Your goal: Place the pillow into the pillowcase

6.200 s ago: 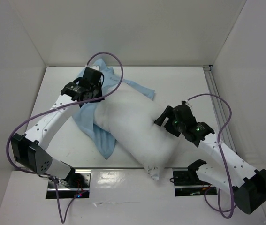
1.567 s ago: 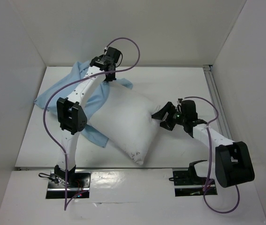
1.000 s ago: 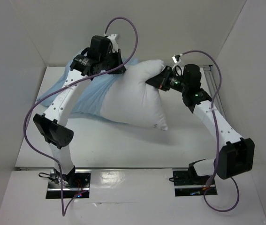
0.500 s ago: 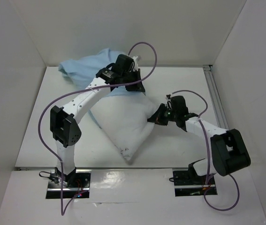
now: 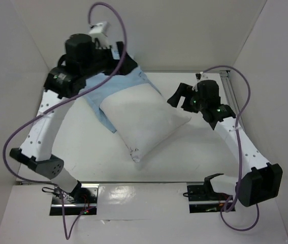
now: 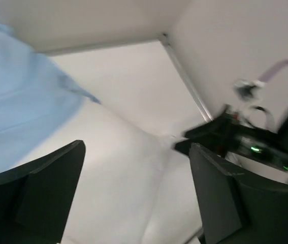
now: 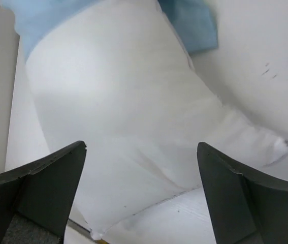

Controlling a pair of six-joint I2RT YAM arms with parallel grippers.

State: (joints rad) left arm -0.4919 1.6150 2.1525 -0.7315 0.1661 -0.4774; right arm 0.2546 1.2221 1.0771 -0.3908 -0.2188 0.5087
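White pillow [image 5: 146, 119] lies mostly outside blue pillowcase [image 5: 97, 105], far end possibly inside.

Two white-and-black arms at my remote station, seen from overhead and from the wrists.

The left arm [image 5: 38, 129] and right arm [image 5: 237, 145] that I drive have the same white link shells marked with small dark dots, bulky black joint housings, and a purple cable [image 5: 64, 221] trailing from each. Both rise from black mounts on shiny metal plates [image 5: 90, 195]. Green indicator lights [image 6: 255, 149] glow on the right wrist housing. The left gripper [image 6: 137, 147] has matte black, wedge-shaped fingers [image 6: 42, 193].
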